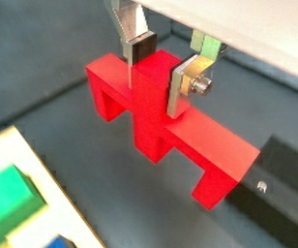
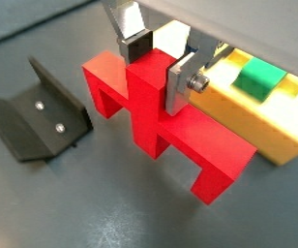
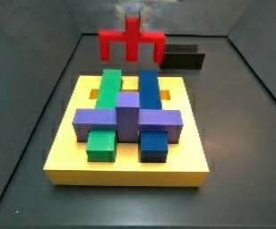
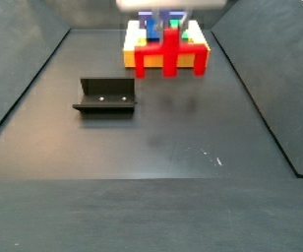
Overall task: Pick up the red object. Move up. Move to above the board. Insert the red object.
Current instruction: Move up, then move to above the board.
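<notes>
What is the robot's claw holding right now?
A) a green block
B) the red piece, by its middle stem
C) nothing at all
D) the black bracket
B: in both wrist views the gripper has its silver fingers clamped on either side of the upright stem of the red object.

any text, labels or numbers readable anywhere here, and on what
None: no word, number or label shows in any view.
Bright red blocky piece, gripped at its stem by the gripper: plain.
Large flat yellow board: plain.
Dark L-shaped fixture: only two small pale dots, probably screws, no lettering.
</notes>
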Controlling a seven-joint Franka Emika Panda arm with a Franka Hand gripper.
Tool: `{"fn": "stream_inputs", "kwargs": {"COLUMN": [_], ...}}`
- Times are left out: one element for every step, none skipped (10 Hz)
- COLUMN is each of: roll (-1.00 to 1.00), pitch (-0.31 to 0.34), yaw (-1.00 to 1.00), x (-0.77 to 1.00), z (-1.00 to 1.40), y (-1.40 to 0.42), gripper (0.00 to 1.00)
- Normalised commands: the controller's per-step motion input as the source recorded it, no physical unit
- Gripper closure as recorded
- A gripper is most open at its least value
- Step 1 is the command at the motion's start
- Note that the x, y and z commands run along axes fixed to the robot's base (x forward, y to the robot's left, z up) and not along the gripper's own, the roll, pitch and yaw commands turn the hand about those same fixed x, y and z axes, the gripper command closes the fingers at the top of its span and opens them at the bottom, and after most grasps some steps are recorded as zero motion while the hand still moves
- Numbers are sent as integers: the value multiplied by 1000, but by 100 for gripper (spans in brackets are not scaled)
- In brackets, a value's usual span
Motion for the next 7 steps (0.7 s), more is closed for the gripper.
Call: {"fn": "stream_inputs", "kwargs": {"roll": [-27,0,-2,-14,-33,-34,-33], "pitch": [10,0,32,28,18,86,89], "yaw": [-17,0,0,0,-4,-6,-7], "x": [-31,0,-27,-47,17,43,30], "z": [242,1400,1400,1400,1400,843,494], "y": [-4,0,-1,-5,1,-2,-3], "gripper": [100,100,100,100,100,100,100]}}
